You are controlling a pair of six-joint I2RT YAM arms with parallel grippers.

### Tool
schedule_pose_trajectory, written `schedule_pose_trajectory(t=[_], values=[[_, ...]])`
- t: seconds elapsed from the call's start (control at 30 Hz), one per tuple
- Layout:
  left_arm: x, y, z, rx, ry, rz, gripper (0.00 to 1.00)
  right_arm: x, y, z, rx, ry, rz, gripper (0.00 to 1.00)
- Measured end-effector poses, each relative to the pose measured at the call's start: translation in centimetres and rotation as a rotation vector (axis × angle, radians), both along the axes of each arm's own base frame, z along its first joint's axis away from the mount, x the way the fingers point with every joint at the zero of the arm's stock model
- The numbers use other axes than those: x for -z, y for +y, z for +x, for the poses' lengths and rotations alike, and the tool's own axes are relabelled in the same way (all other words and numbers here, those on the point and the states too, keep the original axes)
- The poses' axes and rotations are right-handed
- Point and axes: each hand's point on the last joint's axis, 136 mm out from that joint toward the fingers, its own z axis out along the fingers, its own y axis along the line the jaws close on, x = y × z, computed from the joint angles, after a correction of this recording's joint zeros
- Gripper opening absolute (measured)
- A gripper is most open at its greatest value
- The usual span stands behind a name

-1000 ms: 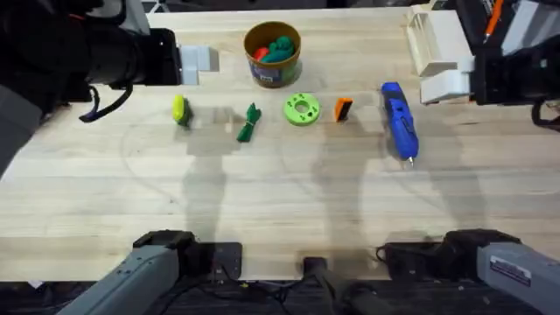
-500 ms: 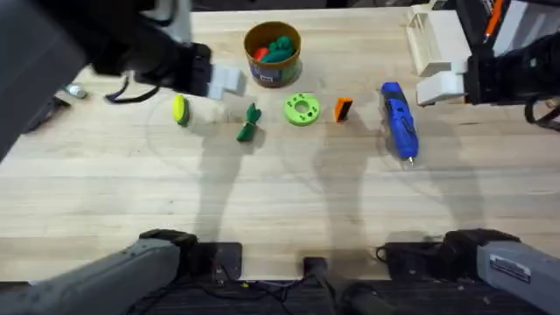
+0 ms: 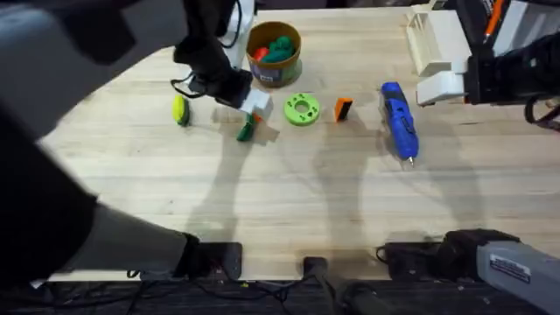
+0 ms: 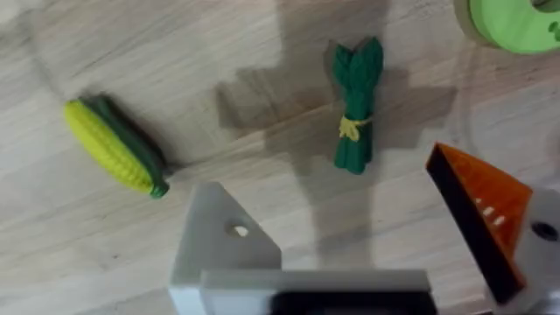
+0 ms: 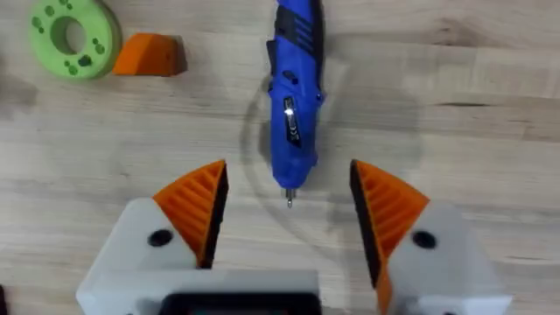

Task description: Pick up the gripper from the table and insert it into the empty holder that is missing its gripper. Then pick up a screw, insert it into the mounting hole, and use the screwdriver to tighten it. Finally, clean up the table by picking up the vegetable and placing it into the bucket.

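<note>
Here our left gripper [image 4: 367, 262] hangs open and empty over the asparagus [image 4: 355, 103], one finger missing its pad. The orange finger pad [image 3: 343, 108] lies on the desk [image 3: 289, 192] beside the screwdriver [image 3: 398, 120]. Reaching there, we risk bumping the green disc [image 3: 302, 109].

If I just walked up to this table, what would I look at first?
Probably the bright blue screwdriver lying on the right side of the table, with the right gripper open above its tip. Next, the yellow bucket of toy vegetables at the back, and the green disc beside the small orange finger pad in the middle.
</note>
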Motion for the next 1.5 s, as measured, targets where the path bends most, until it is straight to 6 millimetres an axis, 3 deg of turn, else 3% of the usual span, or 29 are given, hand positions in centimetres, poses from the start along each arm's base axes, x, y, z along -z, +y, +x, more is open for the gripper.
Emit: schedule_pose_trajectory(t=[0.3,0.67,0.8,0.87,0.9,1.03,1.1,1.5], values=[[4.6,-0.7,0.8,0.011,0.092,-0.004,0.985,0.0,0.0,0.0,0.000,0.000,0.000,0.796],[6.6,-1.1,0.5,0.024,0.142,0.007,0.972,0.0,0.0,0.0,0.000,0.000,0.000,0.796],[6.6,-1.1,0.5,0.026,0.142,0.008,0.840,0.0,0.0,0.0,0.000,0.000,0.000,0.798],[6.6,-1.1,0.5,0.026,0.143,0.006,0.713,0.0,0.0,0.0,0.000,0.000,0.000,0.797],[6.6,-1.2,0.5,0.025,0.144,0.002,0.624,0.0,0.0,0.0,0.000,0.000,0.000,0.796],[6.4,-1.8,0.4,0.034,0.149,-0.025,0.053,0.0,0.0,0.0,0.000,0.000,0.000,0.798],[6.4,-2.0,0.4,0.041,0.147,-0.027,0.008,0.0,0.0,0.0,0.000,0.000,0.000,0.799],[6.4,-2.0,0.4,0.041,0.147,-0.028,0.006,0.0,0.0,0.0,0.000,0.000,0.000,0.795]])
